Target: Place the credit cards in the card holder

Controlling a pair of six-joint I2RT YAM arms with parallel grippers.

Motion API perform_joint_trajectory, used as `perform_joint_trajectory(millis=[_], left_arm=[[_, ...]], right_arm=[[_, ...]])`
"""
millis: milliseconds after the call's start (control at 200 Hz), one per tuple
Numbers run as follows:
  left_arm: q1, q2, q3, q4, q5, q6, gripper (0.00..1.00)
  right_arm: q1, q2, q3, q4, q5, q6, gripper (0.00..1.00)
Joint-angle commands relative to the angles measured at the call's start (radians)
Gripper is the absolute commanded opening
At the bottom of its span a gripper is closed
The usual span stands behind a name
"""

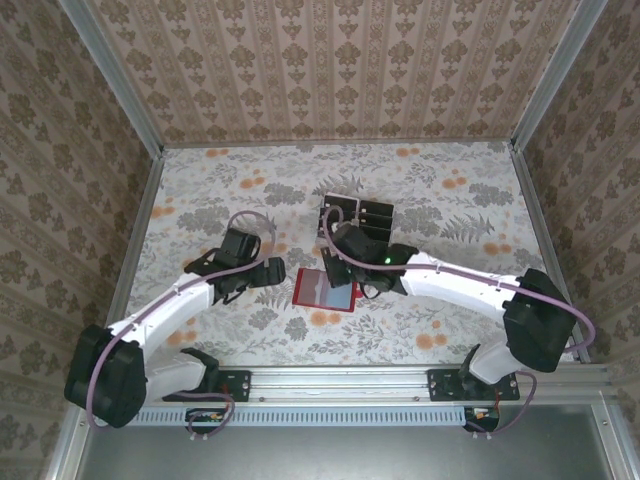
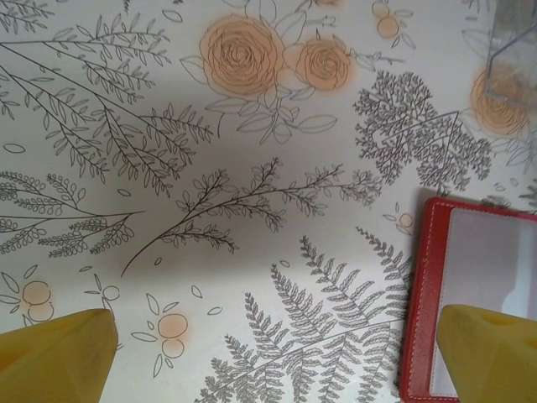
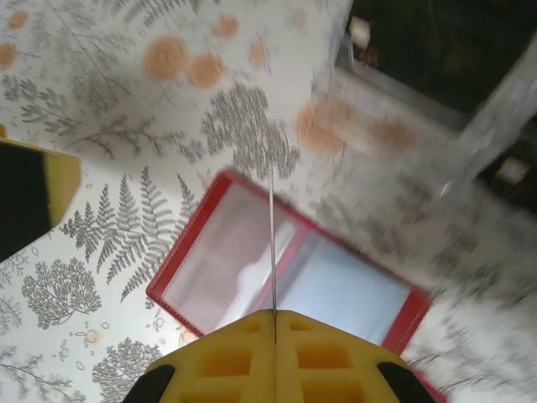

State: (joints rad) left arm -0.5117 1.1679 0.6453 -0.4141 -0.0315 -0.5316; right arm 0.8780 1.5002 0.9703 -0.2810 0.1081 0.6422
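The left gripper (image 2: 270,357) is seen spread wide, its 2 yellow fingertips (image 2: 59,357) at the bottom corners; the red card holder (image 2: 422,302) is laid open on the floral table (image 2: 210,126), overlapped by 1 fingertip; a clear plastic rack (image 2: 513,42) is glimpsed top right.

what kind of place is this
Likely a staged robot test cell, not a home: wallpaper panels in a metal frame, a floral tabletop, left arm and right arm bolted to a rail.

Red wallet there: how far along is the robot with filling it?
Barely started: the red wallet lies open, its pockets apparently empty. In hand: the right gripper pinches one thin card edge-on above it; the left gripper hovers open over its edge. Left: black cards in the clear rack.
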Motion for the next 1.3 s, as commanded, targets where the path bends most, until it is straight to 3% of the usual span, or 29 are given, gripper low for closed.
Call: perform_joint_trajectory(millis=[0, 240, 790, 1040, 1295], left_arm=[[-0.021, 0.022, 0.042, -0.028, -0.041, 0.048, 1.0], [-0.068, 0.081, 0.074, -0.031, -0.087, 0.068, 1.0], [-0.128, 0.137, 0.094, -0.031, -0.125, 0.085, 1.0], [-0.173, 0.175, 0.096, 0.012, -0.106, 0.116, 1.0], [-0.206, 0.207, 0.095, 0.073, -0.087, 0.145, 1.0]], right_arm=[[-0.001, -0.033, -0.099, 0.234, -0.065, 0.267, 0.0], [-0.004, -0.021, -0.215, 0.36, -0.063, 0.37, 0.0], [-0.007, 0.004, -0.284, 0.449, -0.09, 0.392, 0.0], [-0.029, 0.003, -0.37, 0.576, -0.097, 0.38, 0.0], [-0.043, -0.002, -0.404, 0.594, -0.111, 0.361, 0.0]])
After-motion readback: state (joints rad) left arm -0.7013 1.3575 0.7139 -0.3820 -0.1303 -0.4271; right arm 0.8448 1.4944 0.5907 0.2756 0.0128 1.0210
